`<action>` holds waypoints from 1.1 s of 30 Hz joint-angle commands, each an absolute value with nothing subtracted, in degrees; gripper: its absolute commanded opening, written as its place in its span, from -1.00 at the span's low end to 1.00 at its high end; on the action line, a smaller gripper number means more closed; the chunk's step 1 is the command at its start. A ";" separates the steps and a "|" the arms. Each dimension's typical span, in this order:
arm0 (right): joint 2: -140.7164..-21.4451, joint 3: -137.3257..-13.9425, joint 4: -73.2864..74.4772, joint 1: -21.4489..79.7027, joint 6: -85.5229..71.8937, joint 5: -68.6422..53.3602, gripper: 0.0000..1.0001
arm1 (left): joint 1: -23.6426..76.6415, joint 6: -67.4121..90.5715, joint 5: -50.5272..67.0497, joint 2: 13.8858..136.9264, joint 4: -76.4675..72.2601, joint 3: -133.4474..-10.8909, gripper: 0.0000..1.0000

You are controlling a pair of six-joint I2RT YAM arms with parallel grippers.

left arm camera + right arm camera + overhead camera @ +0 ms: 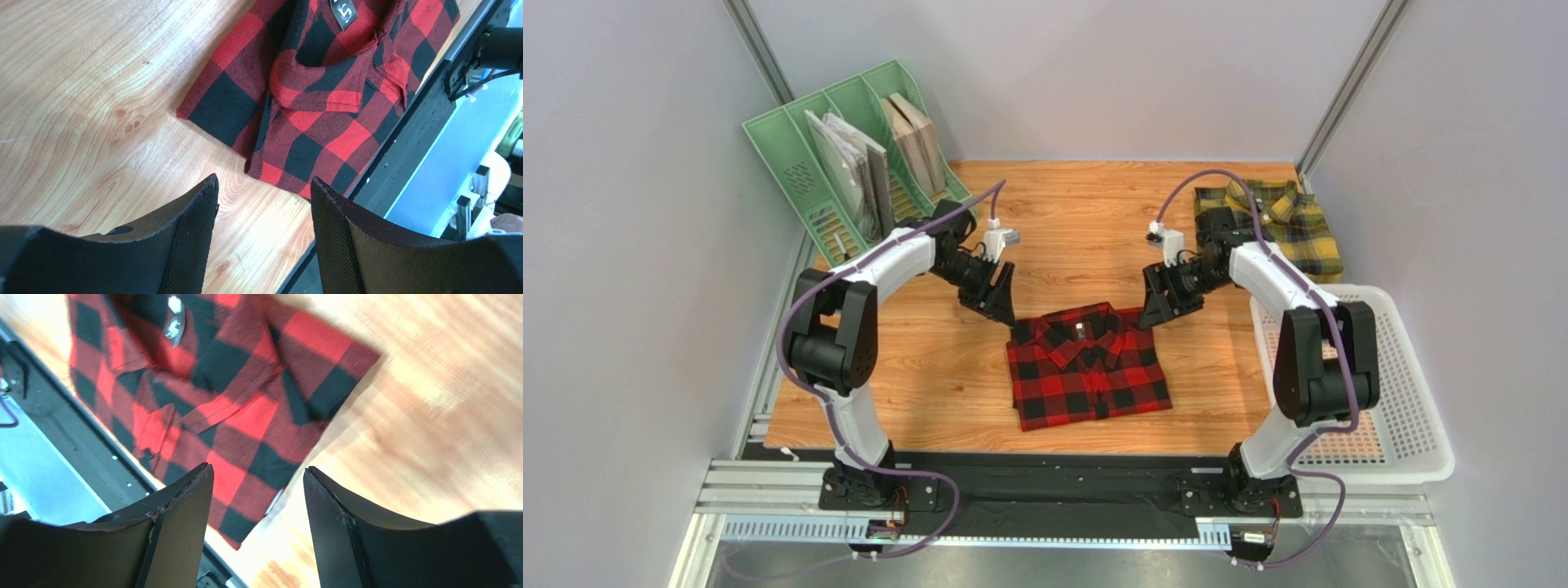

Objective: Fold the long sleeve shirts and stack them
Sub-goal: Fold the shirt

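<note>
Both pairs of jaws are standing partly open, gripping nothing. The left gripper (264, 184) and right gripper (258, 471) are hovering over the wooden table (891, 368), with both arms bending inward. Between them the red-and-black check shirt (1087, 368) is lying folded, a soft flannel rectangle toward the near edge. The yellow-and-dark-green check shirt (1271, 221) is lying folded at the far right corner.
</note>
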State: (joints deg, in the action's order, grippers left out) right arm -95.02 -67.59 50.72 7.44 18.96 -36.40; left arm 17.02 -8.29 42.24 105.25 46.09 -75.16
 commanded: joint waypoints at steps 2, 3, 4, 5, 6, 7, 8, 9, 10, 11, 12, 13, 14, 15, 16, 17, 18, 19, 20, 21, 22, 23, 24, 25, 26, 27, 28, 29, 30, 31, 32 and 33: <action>-101.06 -71.80 47.90 7.73 20.48 -34.37 0.23 | 17.31 -11.43 42.98 105.29 47.19 -74.09 0.25; -101.94 -72.15 47.81 7.65 20.57 -34.10 0.23 | 17.40 -11.60 42.72 105.64 47.20 -73.83 0.26; -102.56 -72.42 47.64 7.73 20.74 -34.10 0.22 | 17.58 -11.95 42.45 106.17 47.46 -73.65 0.26; -103.09 -72.77 47.64 7.73 20.74 -34.19 0.22 | 17.75 -12.21 42.45 106.26 47.72 -73.48 0.27; -104.23 -72.77 47.64 7.65 20.74 -34.36 0.20 | 18.01 -12.48 42.71 106.52 47.90 -73.13 0.27; -104.59 -72.86 47.72 7.73 20.83 -34.54 0.18 | 18.45 -12.65 43.41 107.05 48.16 -72.95 0.28; -104.85 -72.69 47.64 7.82 20.83 -34.63 0.16 | 18.72 -12.83 43.85 107.22 48.16 -72.78 0.28; -105.03 -72.51 47.72 7.74 20.83 -34.89 0.13 | 18.89 -13.09 44.38 107.40 48.16 -72.43 0.28; -105.20 -72.34 47.64 7.73 20.92 -35.15 0.11 | 19.42 -13.18 44.91 107.84 48.16 -72.33 0.28; -105.29 -72.16 47.64 7.73 20.92 -35.24 0.09 | 19.77 -13.36 44.91 108.02 48.25 -72.33 0.28; -105.38 -71.64 47.64 7.73 21.00 -35.24 0.07 | 20.04 -13.36 44.65 108.28 48.25 -72.07 0.28; -105.64 -71.54 47.20 7.73 21.01 -35.16 0.07 | 20.39 -13.27 44.74 108.72 47.82 -71.90 0.28; -105.73 -71.28 46.94 7.73 21.01 -34.98 0.06 | 20.56 -13.18 44.74 109.07 47.64 -71.81 0.28; -105.91 -70.93 46.76 7.73 21.09 -34.81 0.06 | 20.65 -13.10 44.74 109.42 47.64 -71.89 0.27; -106.26 -70.84 46.41 7.73 21.09 -34.80 0.06 | 20.92 -13.01 45.08 110.29 47.64 -71.98 0.23; -106.61 -70.84 46.23 7.82 21.09 -34.80 0.06 | 21.00 -12.92 45.17 110.65 47.64 -72.16 0.21; -106.79 -70.93 46.14 7.74 21.01 -34.63 0.06 | 21.09 -12.83 45.26 111.00 47.55 -72.51 0.19; -107.14 -71.10 46.06 7.73 21.01 -34.63 0.06 | 21.27 -12.83 45.52 111.53 47.55 -72.68 0.10; -107.31 -71.28 45.97 7.73 21.01 -34.63 0.06 | 21.36 -12.83 45.96 111.71 47.64 -72.86 0.05; -107.49 -71.45 45.97 7.73 21.01 -34.54 0.02 | 21.36 -12.83 46.14 111.88 47.64 -73.38 0.00; -107.58 -71.54 45.97 7.73 21.01 -34.63 -0.03 | 21.36 -12.66 46.40 112.23 47.81 -73.65 -0.12; -107.49 -71.72 46.05 7.73 21.01 -34.63 -0.11 | 21.44 -12.66 46.58 112.32 47.90 -73.91 -0.18; -107.40 -71.81 46.14 7.82 21.18 -34.98 -0.33 | 21.36 -12.74 46.50 112.32 47.90 -74.18 -0.24; -107.32 -71.89 46.75 7.82 21.53 -35.15 -0.47 | 21.36 -12.66 46.49 112.24 48.16 -74.35 -0.34; -106.97 -72.33 47.28 7.74 21.71 -35.42 -0.59 | 21.36 -12.83 46.67 112.15 48.16 -74.53 -0.41; -106.70 -72.42 47.63 7.73 21.88 -35.68 -0.84 | 21.36 -12.92 46.58 112.06 48.25 -74.88 -0.46; -106.35 -72.33 47.98 7.56 21.97 -35.60 -0.97 | 21.36 -12.92 46.41 111.71 48.51 -75.06 -0.65; -105.74 -72.16 48.25 7.38 22.06 -35.51 -1.00 | 21.36 -13.09 46.41 111.36 48.60 -75.23 -0.76; -104.60 -72.25 48.43 7.12 22.15 -35.59 -1.00 | 21.36 -13.18 46.23 111.01 48.69 -75.58 -0.89; -103.81 -72.16 48.95 6.60 22.06 -35.60 -1.00 | 21.36 -13.18 45.71 109.96 49.21 -75.76 -1.00; -103.10 -72.33 49.22 6.16 22.06 -35.68 -1.00 | 21.36 -13.62 45.62 109.34 49.39 -76.11 -1.00; -101.70 -72.51 49.48 5.80 22.15 -35.94 -1.00 | 21.36 -13.71 45.44 108.12 49.57 -76.46 -1.00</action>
State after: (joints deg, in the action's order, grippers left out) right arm -107.20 -70.57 48.42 7.27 20.69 -34.61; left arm 21.26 -11.18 44.51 112.20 48.64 -73.73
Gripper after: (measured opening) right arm 0.007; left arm 0.018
